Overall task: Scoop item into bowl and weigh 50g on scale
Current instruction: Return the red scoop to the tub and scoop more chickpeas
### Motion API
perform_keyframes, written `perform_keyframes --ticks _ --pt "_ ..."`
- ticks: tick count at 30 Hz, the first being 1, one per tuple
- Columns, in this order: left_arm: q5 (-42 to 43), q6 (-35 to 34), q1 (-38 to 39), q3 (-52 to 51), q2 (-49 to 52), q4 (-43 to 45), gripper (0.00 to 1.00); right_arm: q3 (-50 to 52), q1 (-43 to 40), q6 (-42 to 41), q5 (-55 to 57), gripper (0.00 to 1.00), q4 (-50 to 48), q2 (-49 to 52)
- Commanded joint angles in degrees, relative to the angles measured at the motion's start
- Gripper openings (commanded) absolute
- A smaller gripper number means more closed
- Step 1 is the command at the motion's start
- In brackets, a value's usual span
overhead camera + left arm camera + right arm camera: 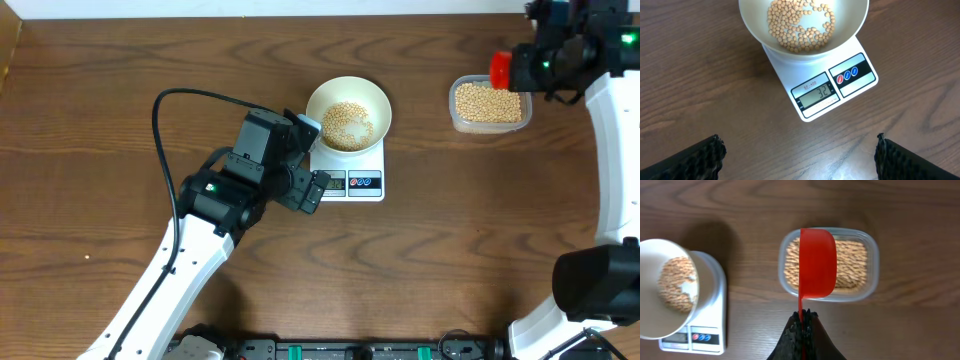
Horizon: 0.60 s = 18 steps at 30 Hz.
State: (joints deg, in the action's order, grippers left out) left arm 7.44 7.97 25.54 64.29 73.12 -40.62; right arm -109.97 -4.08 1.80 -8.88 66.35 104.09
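The white bowl (322,100) sits on the white scale (372,160) and holds a layer of tan beans (347,125). In the left wrist view the scale (860,75) shows 32 on its display, below the bowl (752,20). My left gripper (312,160) is open at the scale's left front, its fingers (707,157) wide apart over bare wood. My right gripper (803,317) is shut on the thin handle of a red scoop (817,262), which hangs over the clear tub (872,265) of beans (852,262). No beans show on the scoop.
The clear tub (455,100) stands at the back right, about a hand's width right of the bowl. The left arm's black cable (165,100) loops over the table at the left. Brown wood stretches in front of the scale.
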Motion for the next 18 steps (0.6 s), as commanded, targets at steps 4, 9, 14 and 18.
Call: perform_keyframes --ticks 4,9,14,18 --pt "0.3 0.6 -0.2 -0.2 -0.1 -0.1 0.97 6.9 -2.8 0.4 0.8 0.01 -3.8 2.1" --pt "0.3 0.6 -0.2 -0.2 -0.1 -0.1 0.97 15.9 -3.0 -0.3 0.8 0.01 -11.8 2.1" --pt "0.3 0.6 -0.2 -0.2 -0.1 -0.1 0.97 26.2 -3.0 -4.8 0.5 0.01 -22.7 2.1" --pt "0.3 0.6 -0.2 -0.2 -0.1 -0.1 0.97 31.6 -3.0 -6.5 -4.8 0.01 -28.1 2.1"
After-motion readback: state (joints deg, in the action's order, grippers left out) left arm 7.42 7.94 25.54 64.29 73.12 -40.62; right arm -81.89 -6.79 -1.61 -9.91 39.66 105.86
